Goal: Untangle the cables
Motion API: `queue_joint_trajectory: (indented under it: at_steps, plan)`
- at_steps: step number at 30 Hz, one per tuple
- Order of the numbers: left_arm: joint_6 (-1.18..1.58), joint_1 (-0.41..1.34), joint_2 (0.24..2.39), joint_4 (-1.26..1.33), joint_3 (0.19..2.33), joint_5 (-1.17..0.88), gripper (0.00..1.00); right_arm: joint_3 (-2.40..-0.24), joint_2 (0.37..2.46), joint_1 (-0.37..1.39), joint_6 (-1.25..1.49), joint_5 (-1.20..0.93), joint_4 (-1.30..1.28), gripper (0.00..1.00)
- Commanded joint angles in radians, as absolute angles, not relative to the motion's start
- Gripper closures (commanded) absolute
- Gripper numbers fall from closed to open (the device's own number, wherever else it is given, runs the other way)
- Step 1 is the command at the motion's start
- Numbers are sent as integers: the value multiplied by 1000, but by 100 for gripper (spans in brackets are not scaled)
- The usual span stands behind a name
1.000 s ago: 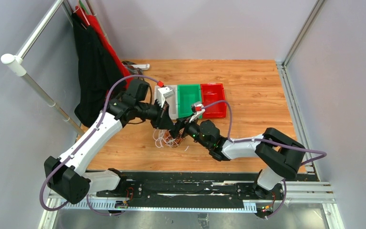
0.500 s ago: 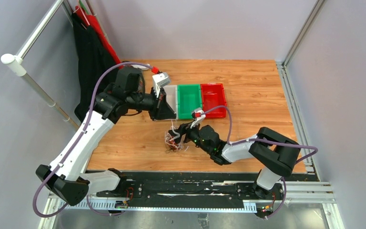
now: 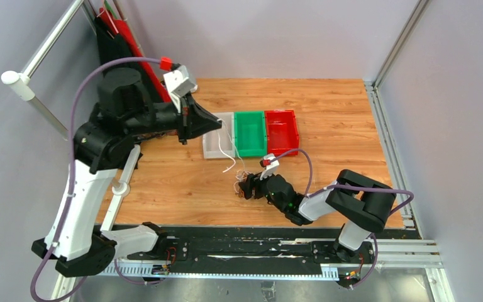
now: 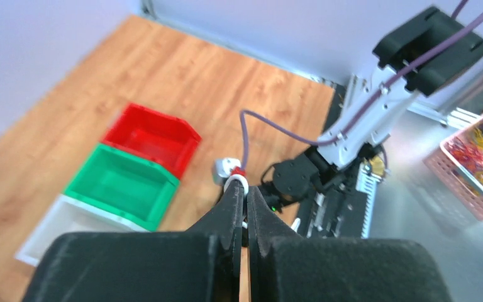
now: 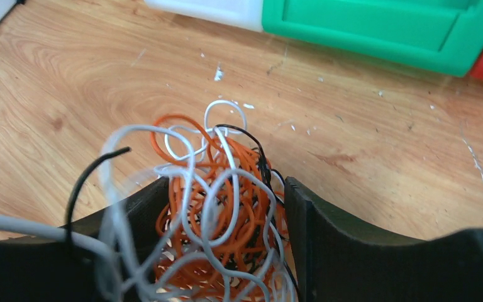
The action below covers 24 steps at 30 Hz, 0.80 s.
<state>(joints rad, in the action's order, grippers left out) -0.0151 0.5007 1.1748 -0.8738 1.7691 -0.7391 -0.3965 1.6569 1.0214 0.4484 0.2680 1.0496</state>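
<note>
Wooden tabletop (image 3: 339,107): left gripper (image 3: 219,119) pinches a thin white strand (image 3: 234,151) above the curly orange-white-black cable tangle (image 5: 226,170), right gripper (image 3: 246,187) straddling it, grip unclear; next, pull free.

Bottom edge cuts off cables (image 5: 226,214) (near strands blurred) — in top view half-hidden by right gripper (image 3: 244,187).

Left arm (image 3: 85,195): upright and high, forearm reaching toward 3 o'clock.
Left gripper (image 3: 217,120): jaws pressed together, pinching a white cable (image 3: 229,167).
Right arm (image 3: 319,201): low, stretched toward 9 o'clock.
Right gripper (image 3: 245,187): jaws wide apart, straddling the cable bunch (image 5: 220,207).
</note>
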Motion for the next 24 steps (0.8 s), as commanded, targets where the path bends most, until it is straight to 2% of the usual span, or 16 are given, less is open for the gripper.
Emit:
queue_joint_trajectory:
  at_steps: [1,6,10,19,24]
  plan:
    - [-51,506,1167,-886,1924,-639,100,-358,1665,1037,448,308,1048,34]
    - [-75,506,1200,-859,2105,-510,99,-340,1658,1044,459,306,1043,34]
    - [-77,507,1190,-697,2171,-404,99,-333,1657,1052,462,310,1043,34]
    - [-45,506,1137,-336,2125,-294,99,-311,1644,1060,465,314,1045,34]
    - [-64,506,1139,-318,2114,-307,99,-304,1555,1066,452,303,1015,29]
